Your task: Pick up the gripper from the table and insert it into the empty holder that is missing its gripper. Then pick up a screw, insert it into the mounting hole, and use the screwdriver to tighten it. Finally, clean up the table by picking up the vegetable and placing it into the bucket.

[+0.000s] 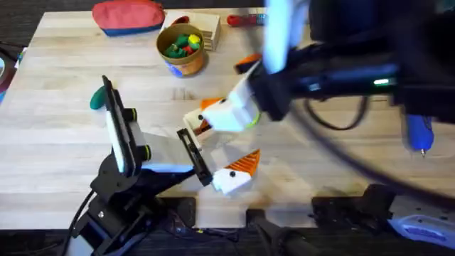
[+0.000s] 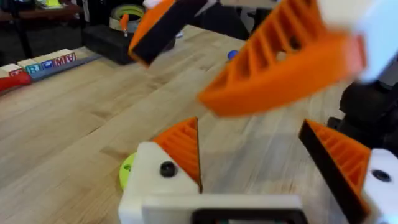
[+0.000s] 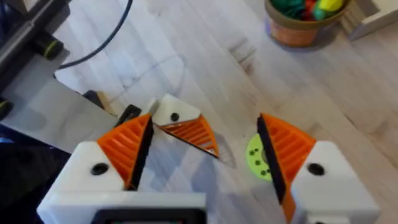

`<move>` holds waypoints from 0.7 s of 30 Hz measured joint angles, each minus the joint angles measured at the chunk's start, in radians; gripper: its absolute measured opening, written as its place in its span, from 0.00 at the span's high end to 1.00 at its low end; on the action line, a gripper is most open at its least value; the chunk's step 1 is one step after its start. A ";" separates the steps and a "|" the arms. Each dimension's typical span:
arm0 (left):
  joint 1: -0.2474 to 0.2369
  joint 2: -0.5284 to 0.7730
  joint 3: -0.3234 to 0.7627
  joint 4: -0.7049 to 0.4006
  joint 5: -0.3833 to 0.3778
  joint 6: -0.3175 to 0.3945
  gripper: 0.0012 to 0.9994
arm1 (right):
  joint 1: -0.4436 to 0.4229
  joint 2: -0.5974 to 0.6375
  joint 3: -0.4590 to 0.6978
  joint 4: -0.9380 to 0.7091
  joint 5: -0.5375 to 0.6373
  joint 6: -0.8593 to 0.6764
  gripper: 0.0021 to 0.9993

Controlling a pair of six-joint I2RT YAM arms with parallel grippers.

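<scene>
Two black robot arms meet over the middle of a pale wooden counter [image 1: 64, 153], both with white finger blocks tipped by ribbed orange wedges. Nearest the bases, the left claw [image 2: 261, 158] sits low over the wood with its fingers spread wide apart and nothing held between them; each finger shows an orange wedge fixed to its white block, the one on its left side with a dark screw head in the plastic. The right claw [image 3: 205, 149] reaches in from the right side just above it, also spread open and holding nothing. Seen from its wrist, it looks down on one white-and-orange finger [image 3: 183, 127] of the left claw, and a flat lime green disc with small holes [image 3: 255, 155] lies on the counter just beside its other pad. No orange wedge lies loose on the counter. To the right, well apart from both claws, the fat bright blue powered screwdriver [image 1: 418, 131] lies on the wood with its thin bit pointing toward the near edge. To the left, the small dark green rounded toy vegetable [image 1: 97, 99] rests just beside the left arm's upper link. Farther back stands the round tan-orange bucket [image 1: 186, 62], with green, yellow and red toy pieces inside. Behind it are a pale wooden box [image 1: 206, 27], a red zip pouch with a blue base [image 1: 128, 16] and a slim red-handled tool [image 1: 245, 20] along the far edge.
</scene>
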 joint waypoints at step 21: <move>0.000 0.000 0.000 0.000 0.000 0.007 0.99 | -0.325 -0.513 0.020 -0.632 0.148 0.022 0.01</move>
